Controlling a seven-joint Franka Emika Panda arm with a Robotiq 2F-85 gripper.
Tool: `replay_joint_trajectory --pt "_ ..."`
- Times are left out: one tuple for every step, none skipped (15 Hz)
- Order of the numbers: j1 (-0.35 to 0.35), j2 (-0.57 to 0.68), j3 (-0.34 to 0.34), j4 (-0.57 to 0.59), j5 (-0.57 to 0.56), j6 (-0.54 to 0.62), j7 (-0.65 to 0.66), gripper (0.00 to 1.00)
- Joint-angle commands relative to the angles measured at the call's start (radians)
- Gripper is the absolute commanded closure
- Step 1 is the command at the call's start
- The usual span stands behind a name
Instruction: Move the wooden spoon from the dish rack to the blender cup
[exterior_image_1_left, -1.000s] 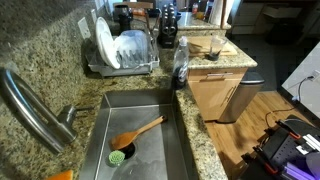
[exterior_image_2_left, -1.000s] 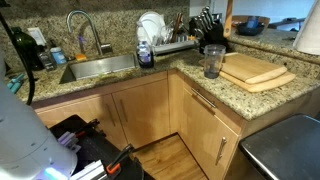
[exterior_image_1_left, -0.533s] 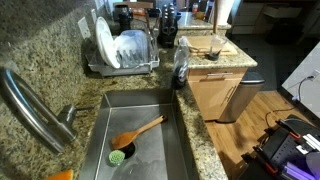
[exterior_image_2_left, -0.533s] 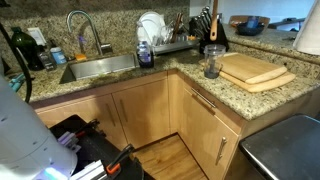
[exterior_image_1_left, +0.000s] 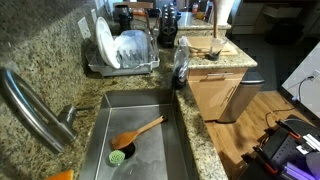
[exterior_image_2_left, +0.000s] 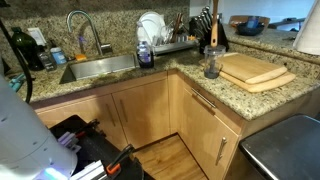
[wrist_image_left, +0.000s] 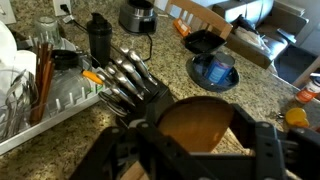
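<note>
My gripper (wrist_image_left: 200, 138) is shut on the wooden spoon (wrist_image_left: 195, 120); its brown bowl fills the gap between the fingers in the wrist view. In both exterior views the spoon (exterior_image_1_left: 214, 32) (exterior_image_2_left: 213, 30) hangs upright just above the clear blender cup (exterior_image_1_left: 216, 46) (exterior_image_2_left: 212, 66), which stands on the counter beside the cutting boards. The gripper itself is out of sight above the top edge of those views. The cup is hidden behind the spoon in the wrist view. The silver dish rack (exterior_image_1_left: 120, 62) (exterior_image_2_left: 172, 45) (wrist_image_left: 60, 98) holds white plates.
A knife block (wrist_image_left: 125, 82) (exterior_image_2_left: 205, 22) stands between the rack and the cup. Wooden cutting boards (exterior_image_2_left: 255, 70) lie beside the cup. An orange-tan spoon (exterior_image_1_left: 140, 130) and a green brush (exterior_image_1_left: 118, 155) lie in the sink. A dark bottle (wrist_image_left: 98, 35) and a blue bowl (wrist_image_left: 213, 70) stand farther back.
The spoon has moved down towards the blender cup. The cup, the rack and the things in the sink have not moved.
</note>
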Motion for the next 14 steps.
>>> replay_joint_trajectory --pt "-0.001 0.004 0.003 -0.003 -0.016 0.004 0.007 0.53" --pt "-0.001 0.010 -0.003 -0.012 -0.028 0.002 0.015 0.53" --pt "-0.007 0.009 -0.005 -0.029 -0.026 -0.008 0.019 0.53" --pt "-0.012 0.013 -0.008 -0.038 -0.025 -0.011 0.021 0.53" --pt "-0.016 0.017 -0.012 -0.048 -0.023 -0.006 0.019 0.53" --pt "-0.008 0.020 -0.002 -0.024 -0.016 -0.001 0.011 0.28" --pt "-0.011 0.025 -0.006 -0.031 -0.016 0.000 0.011 0.28" --pt "-0.014 0.031 -0.008 -0.031 -0.016 0.000 0.011 0.28" --pt "-0.015 0.034 -0.009 -0.032 -0.017 0.000 0.011 0.28" --pt "-0.017 0.037 -0.004 -0.032 -0.006 -0.004 0.006 0.53" --pt "-0.018 0.041 -0.003 -0.034 -0.007 -0.007 0.008 0.53" --pt "-0.020 0.047 -0.002 -0.037 -0.002 -0.007 0.009 0.53" --pt "-0.024 0.053 0.000 -0.036 0.007 -0.008 0.008 0.53" --pt "-0.025 0.059 0.000 -0.037 0.011 -0.004 0.009 0.53"
